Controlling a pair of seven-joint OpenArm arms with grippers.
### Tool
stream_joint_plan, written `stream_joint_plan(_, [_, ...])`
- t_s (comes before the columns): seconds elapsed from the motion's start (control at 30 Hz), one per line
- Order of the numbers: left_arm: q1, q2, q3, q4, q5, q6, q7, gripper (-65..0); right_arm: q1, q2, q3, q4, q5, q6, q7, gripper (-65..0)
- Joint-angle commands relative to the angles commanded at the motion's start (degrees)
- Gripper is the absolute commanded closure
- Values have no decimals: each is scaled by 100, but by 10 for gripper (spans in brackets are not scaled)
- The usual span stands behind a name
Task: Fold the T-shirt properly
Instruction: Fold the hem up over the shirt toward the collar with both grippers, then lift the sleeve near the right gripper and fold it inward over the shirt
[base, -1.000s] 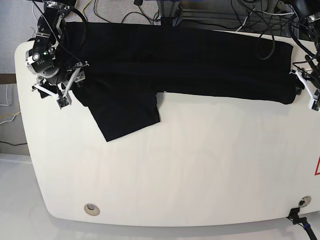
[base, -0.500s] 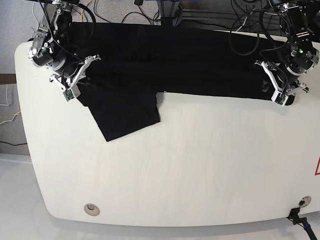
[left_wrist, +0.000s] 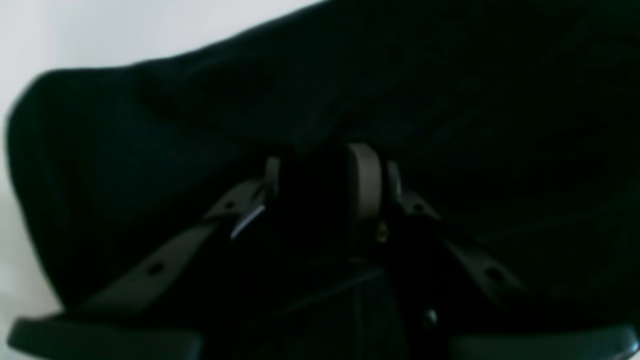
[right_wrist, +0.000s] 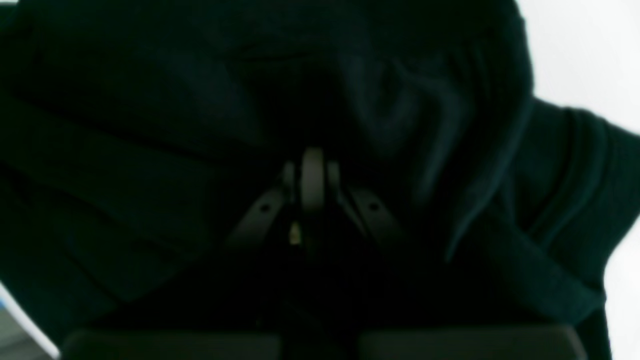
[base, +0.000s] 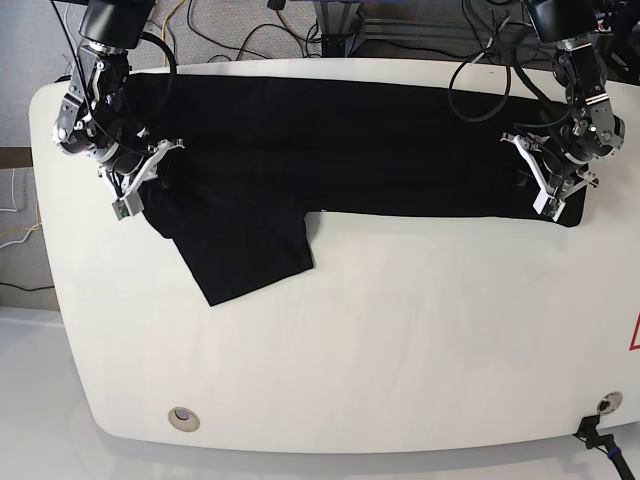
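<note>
The black T-shirt lies spread across the far side of the white table, plain side up, with one sleeve flap pointing toward the front. No print shows. My left gripper is at the shirt's right end; in the left wrist view the gripper has a thick fold of the shirt's black cloth between its fingers. My right gripper is at the shirt's left end; in the right wrist view the gripper has its fingers pressed together in bunched cloth.
Cables and a frame run behind the table's far edge. Two round grommets sit near the front corners. A red mark shows at the right edge. Bare white tabletop stretches in front of the shirt.
Both grippers came in over the shirt's ends and closed on the cloth. The shirt's right end drew inward a little, and the sleeve flap shifted toward the front.
</note>
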Motion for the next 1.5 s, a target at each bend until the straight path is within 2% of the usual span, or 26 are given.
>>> stream_joint_plan(0.2, [-281,0,176,-70,-9,0,26,-148,211,26,0,53,-105,0,62,0])
stream_joint_plan(0.33, [-255,0,141,369,-18,0,26,-154,316,0,9,695,-97,0,53,-8])
stream_joint_plan(0.43, [-246,0,123,747,-9,0,44,-211,686,-70,9,835,-114,0,53,-210])
stream_joint_plan(0.5, [-237,-9,123,905,-9,0,44,-247,993,-97,9,818,-167,0,62,-321])
stream_joint_plan(0.53, [-237,-9,123,967,-9,0,44,-260,1169,-114,9,738,-176,0,70,-367])
stream_joint_plan(0.6, [-229,-9,123,1116,0,0,53,-268,1547,-123,0,299,-281,0,88,-407])
stream_joint_plan(0.7, [-202,-9,123,1310,-9,0,281,-269,2163,-123,0,-651,-563,0,281,-407])
stream_joint_plan(0.87, [-158,-9,123,1618,0,0,316,-267,2708,-211,-466,-1908,-1099,0,1275,-407])
stream_joint_plan(0.93, [-123,-9,123,1618,0,0,325,-265,2831,-237,-510,-2321,-1266,0,1512,-407])
stream_joint_plan(1.1, [-35,-18,105,1618,0,0,316,-265,2989,-360,-527,-3077,-1336,0,1987,-407])
stream_joint_plan(1.2, [0,-26,0,1653,-9,0,316,-265,2980,-404,-571,-3200,-1336,0,2040,-407])
stream_joint_plan(1.27, [0,-18,-44,1653,-9,0,316,-265,2963,-510,-800,-3156,-1327,0,2022,-406])
stream_joint_plan(1.37, [0,-18,-44,1653,-18,0,316,-265,2769,-571,-1064,-2866,-1310,0,1978,-406])
stream_joint_plan(1.43, [0,-18,-44,1644,-9,0,316,-265,2769,-730,-1143,-2716,-1310,0,1829,-405])
stream_joint_plan(1.5, [0,-18,-44,1644,-9,0,316,-265,2769,-747,-1134,-2681,-1310,0,1785,-371])
